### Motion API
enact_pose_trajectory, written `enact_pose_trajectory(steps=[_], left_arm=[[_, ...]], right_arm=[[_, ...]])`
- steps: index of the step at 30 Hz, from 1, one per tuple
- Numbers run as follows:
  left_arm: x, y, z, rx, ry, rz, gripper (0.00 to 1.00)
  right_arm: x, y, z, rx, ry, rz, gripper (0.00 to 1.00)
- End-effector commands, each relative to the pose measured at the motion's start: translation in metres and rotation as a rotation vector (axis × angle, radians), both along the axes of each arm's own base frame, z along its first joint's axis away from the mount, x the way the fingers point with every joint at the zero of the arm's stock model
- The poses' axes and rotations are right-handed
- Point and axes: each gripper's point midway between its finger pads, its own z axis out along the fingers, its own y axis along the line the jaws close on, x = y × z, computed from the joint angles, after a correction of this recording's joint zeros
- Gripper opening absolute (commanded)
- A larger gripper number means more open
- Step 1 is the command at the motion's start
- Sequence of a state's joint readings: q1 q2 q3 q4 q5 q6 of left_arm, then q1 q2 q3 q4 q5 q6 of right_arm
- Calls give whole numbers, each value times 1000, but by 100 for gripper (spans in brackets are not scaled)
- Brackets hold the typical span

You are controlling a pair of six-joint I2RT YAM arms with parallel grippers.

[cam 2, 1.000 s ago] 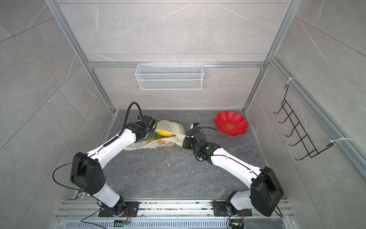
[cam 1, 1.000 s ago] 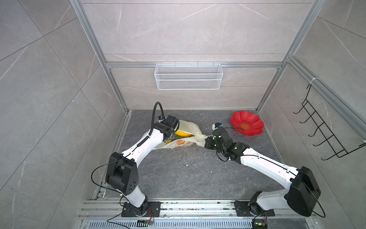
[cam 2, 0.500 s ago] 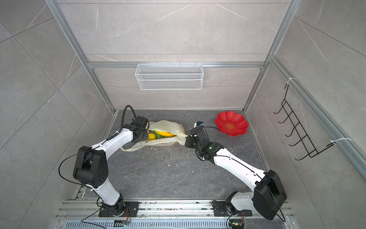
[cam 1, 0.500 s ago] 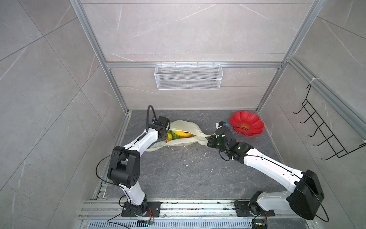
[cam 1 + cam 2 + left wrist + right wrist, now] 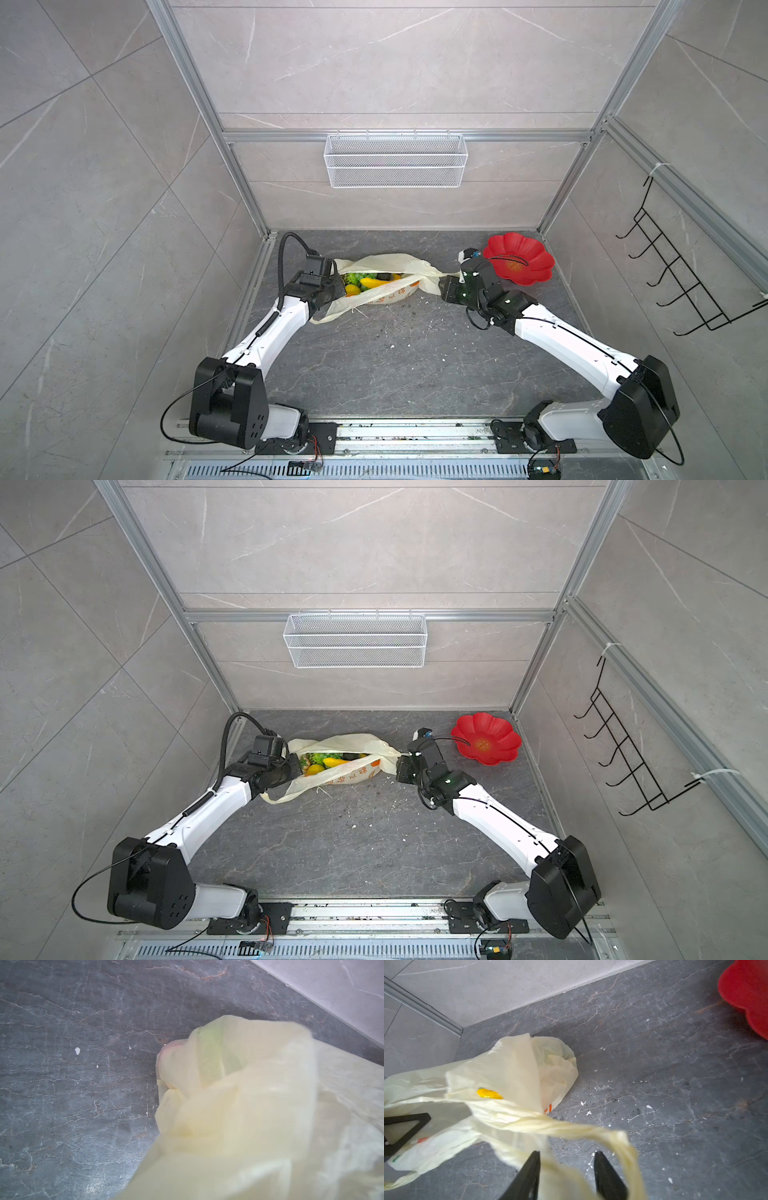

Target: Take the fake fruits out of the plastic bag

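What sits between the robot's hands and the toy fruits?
Only the thin pale-yellow plastic bag itself: its film wraps the glossy fake fruits, but the mouth gapes upward. The left hand is shut at one end; the right hand stands open by the twisted handle.

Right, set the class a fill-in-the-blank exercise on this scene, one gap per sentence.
The fake fruits lie ____ the plastic bag.
The flower-shaped plate is ____ in colour.
The jaws of the right gripper stand ____.
The wire basket hangs on the back ____.
Missing words: inside; red; open; wall.
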State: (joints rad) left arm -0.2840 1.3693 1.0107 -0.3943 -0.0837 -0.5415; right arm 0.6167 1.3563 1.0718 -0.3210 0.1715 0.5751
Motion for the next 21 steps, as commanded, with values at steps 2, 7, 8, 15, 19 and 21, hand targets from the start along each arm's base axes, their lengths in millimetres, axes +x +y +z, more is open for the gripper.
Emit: enact_pose_trajectory(steps=[2,7,8,15,19,21], left_arm=[[-10,-12,18,40,-46,-70,0],[-20,-12,8,91,-11,-74,0],[-21,-11,6,90,-12,-68,0],[-32,-8,-4,76,-34,-54,0],[-37,-10,-5,66,-60,-62,0],[-39,-10,-5,62,-68,-60,0]], right_arm=[[-9,-24,32,-262,-90,-46,78],[-24,-44,77,-483,-167,-105,86],[-25,-45,82,-503,-176,-108,86],[-63,16,128,-476,-261,122,83],[-68,91,108,-342,-201,330,80],[-63,119,93,-317,-149,377,78]])
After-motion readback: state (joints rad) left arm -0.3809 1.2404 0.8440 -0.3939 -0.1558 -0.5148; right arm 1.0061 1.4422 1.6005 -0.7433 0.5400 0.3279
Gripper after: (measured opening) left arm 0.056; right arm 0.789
